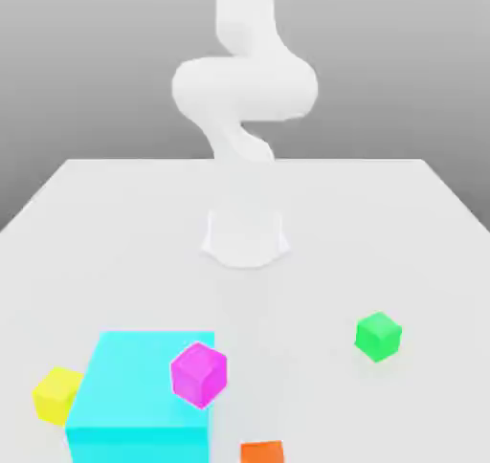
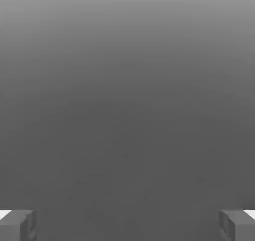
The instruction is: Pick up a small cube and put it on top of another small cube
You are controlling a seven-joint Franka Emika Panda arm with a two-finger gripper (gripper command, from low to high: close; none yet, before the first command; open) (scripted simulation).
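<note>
Claw [image 2: 127,226] fingers stand wide apart in the hand view, one at each side, with nothing between them, so you have a free grip to work with. Beyond them, the hand view gives you just plain grey. In the exterior view, the pale arm [image 1: 245,88] rises over its base, away from the cubes.

Outward on the table [image 1: 316,203], you have a green cube [image 1: 379,337] by itself toward the exterior view's right. Toward the left, a big cyan block [image 1: 144,380] sits with a magenta cube [image 1: 199,375] at its edge; whether that one rests on top or beside it, you can't tell. A yellow cube [image 1: 57,396] is close by the block's far-left side. Your small orange cube [image 1: 262,452] is at the near edge of the exterior view, just right of the block and partly cut off.

Expect the orange cube to be light and stiff, unlikely to crush, though its smooth faces may let it slip or twist if you catch it by the corners. Square your fingers to two opposite upright faces, take it around mid-height, and mind the block beside it as you come down. You find no brand, label or writing on anything; every face is plain colour.
</note>
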